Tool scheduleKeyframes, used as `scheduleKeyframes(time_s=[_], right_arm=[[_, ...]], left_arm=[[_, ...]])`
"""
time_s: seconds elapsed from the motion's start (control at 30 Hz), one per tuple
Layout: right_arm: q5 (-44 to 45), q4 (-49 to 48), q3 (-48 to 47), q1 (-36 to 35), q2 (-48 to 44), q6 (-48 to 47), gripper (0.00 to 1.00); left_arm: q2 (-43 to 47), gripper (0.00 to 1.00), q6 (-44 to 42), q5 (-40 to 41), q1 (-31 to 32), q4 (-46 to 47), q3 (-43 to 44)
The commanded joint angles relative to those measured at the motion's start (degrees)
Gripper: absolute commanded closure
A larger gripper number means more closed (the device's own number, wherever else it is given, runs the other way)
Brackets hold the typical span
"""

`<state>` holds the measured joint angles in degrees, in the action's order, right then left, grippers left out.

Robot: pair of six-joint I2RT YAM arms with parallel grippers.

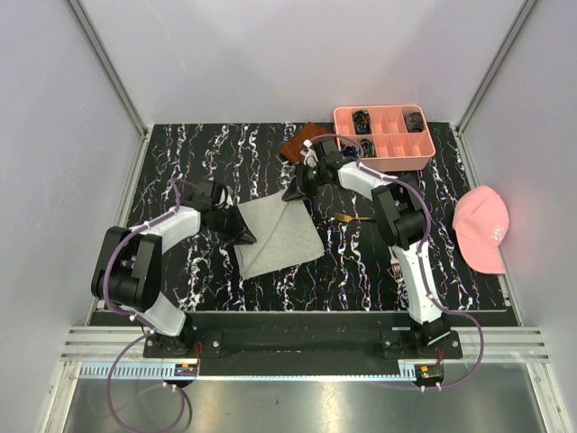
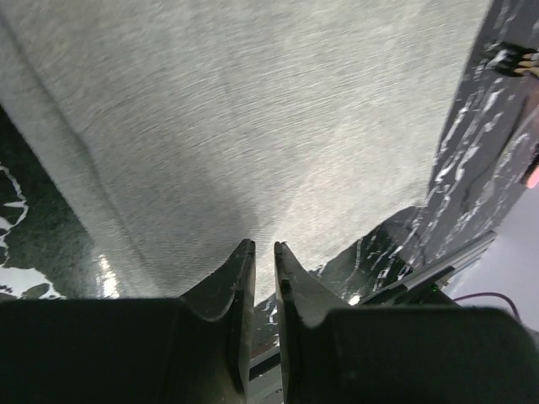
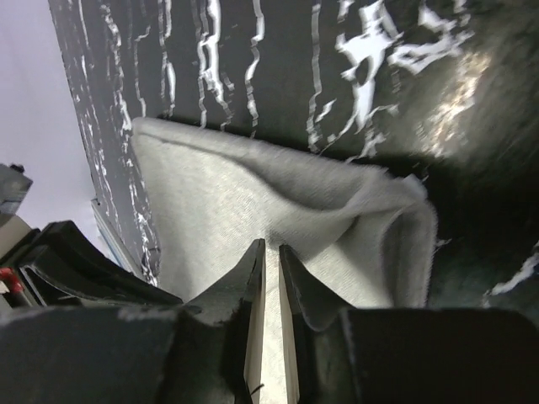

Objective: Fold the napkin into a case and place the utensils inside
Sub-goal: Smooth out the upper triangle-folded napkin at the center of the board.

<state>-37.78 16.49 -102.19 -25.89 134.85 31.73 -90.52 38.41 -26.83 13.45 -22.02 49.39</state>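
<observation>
pinched narrow at napkin corner by right gripper. risks slipping mid-fold from shallow bite, skewing layers.

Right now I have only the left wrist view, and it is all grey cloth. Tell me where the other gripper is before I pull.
Observer: The right gripper is at the far right corner of the napkin, its jaws closed on a fold of it.
Operator: Locate the fork.
Observer: The silver fork lies on the table right of the napkin, partly hidden by the right arm.
Operator: Describe the cloth's outline.
Observer: From above it is a broad, tilted four-sided sheet, not yet a narrow case.
</observation>
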Motion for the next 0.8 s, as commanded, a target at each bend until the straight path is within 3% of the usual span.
scheduleKeyframes(time_s=[0.0,0.27,0.57,0.77], right_arm=[[-3.17,-3.75,-4.06,1.8,3.66,-0.79,0.8],[-4.32,-3.84,-6.18,2.6,5.08,-0.79,0.8],[-5.02,-7.52,1.11,0.93,-2.21,2.37,0.76],[-5.55,-10.52,3.75,0.75,-1.96,4.75,0.75]], left_arm=[[1.75,0.83,-2.03,2.65,0.17,0.49,-3.5],[5.52,0.82,-3.96,10.57,0.08,-3.2,-3.77],[10.19,0.75,-1.85,3.81,3.07,-3.47,-1.92],[6.15,0.81,-1.59,1.25,4.3,-0.48,-4.2]])
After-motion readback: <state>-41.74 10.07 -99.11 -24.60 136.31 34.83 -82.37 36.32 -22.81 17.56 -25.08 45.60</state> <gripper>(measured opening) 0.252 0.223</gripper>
